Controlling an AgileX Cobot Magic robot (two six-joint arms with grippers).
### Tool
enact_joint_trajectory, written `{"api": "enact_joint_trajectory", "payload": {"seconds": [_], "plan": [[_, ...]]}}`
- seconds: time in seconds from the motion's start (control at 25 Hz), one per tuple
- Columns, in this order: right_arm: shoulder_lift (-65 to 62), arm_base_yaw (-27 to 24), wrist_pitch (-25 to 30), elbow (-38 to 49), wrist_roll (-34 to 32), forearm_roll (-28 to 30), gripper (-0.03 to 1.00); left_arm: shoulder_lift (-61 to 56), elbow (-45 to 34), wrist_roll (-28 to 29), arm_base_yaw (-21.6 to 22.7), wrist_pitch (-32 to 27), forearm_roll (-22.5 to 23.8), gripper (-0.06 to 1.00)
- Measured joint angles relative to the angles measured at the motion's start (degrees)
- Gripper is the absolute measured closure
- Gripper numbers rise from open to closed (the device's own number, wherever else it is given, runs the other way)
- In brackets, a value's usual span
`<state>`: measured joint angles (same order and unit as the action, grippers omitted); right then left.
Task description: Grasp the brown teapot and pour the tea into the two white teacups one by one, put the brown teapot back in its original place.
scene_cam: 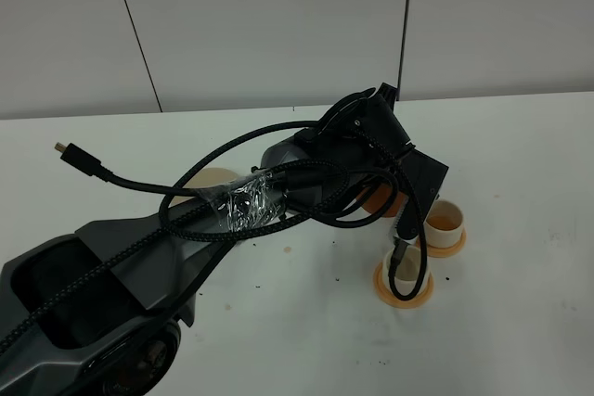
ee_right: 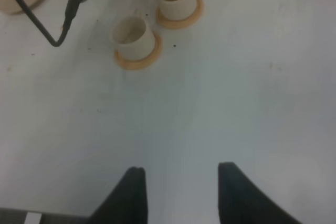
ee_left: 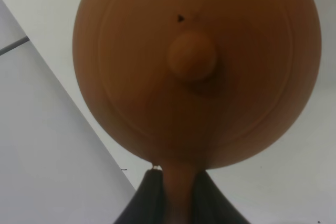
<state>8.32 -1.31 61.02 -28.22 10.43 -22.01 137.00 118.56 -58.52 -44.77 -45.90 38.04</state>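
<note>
The brown teapot fills the left wrist view, lid and knob facing the camera. My left gripper is shut on its handle. In the exterior high view the left arm reaches across the middle and holds the teapot off the table, just left of the far white teacup. The near teacup is partly hidden by the gripper's cable. Both cups stand on orange coasters. The cream-beige saucer lies empty behind the arm. My right gripper is open and empty above bare table, well apart from the cups.
Thick black cables loop over the left arm. A loose cable plug hangs at the left. Dark specks dot the white table near the cups. A wall rises behind the table's far edge.
</note>
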Motion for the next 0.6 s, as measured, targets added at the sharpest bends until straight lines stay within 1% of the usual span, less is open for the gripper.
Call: {"api": "enact_joint_trajectory", "payload": {"seconds": [0.6], "plan": [[0.0, 0.0, 0.0, 0.0, 0.0, 0.0, 0.65, 0.0, 0.0, 0.0, 0.0, 0.6, 0.0, 0.78]]}}
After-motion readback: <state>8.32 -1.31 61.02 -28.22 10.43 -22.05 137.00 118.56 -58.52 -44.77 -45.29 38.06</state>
